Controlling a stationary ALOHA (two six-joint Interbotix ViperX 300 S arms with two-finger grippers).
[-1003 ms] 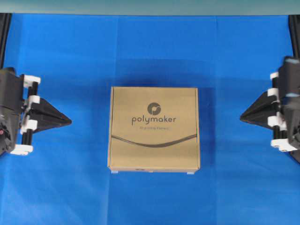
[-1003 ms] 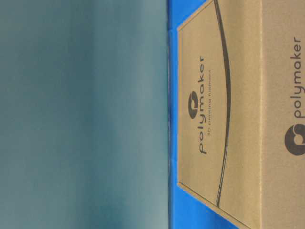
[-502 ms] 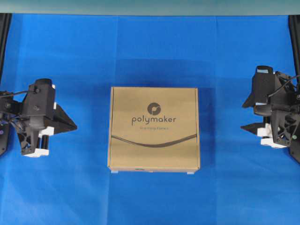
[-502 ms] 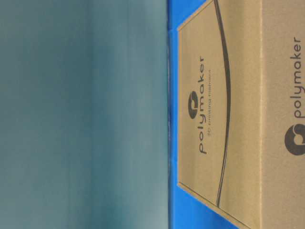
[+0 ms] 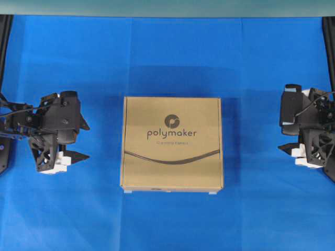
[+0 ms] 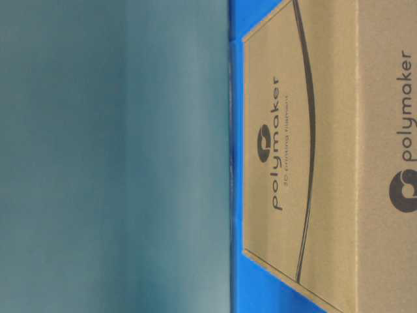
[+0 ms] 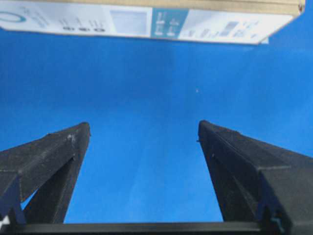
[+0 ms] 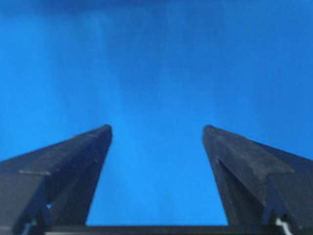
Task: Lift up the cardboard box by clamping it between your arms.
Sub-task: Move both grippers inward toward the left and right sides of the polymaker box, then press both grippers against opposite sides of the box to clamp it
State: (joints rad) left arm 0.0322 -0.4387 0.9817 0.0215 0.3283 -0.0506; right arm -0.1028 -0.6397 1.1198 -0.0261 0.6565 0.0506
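Spread under everything, the blue cloth (image 5: 167, 57) covers the whole table, with a dull teal wall (image 6: 111, 156) behind it. On the middle of that cloth the cardboard box (image 5: 172, 144) lies flat, tan, roughly square, its top printed with a dark round logo (image 5: 171, 121), the word "polymaker" and a curved line; a white printed label (image 7: 146, 23) runs along the side that faces the left arm. Well apart from the box on either hand sit the two black arms, neither touching it. To the box's left, the left gripper (image 7: 144, 128) points toward that labelled side, its two dark fingers (image 7: 54, 152) spread wide with only blue cloth between them. Over by the right edge, the right gripper (image 8: 156, 129) stands farther off from the box, its fingers (image 8: 244, 156) likewise wide apart over bare cloth, nothing held in either one.
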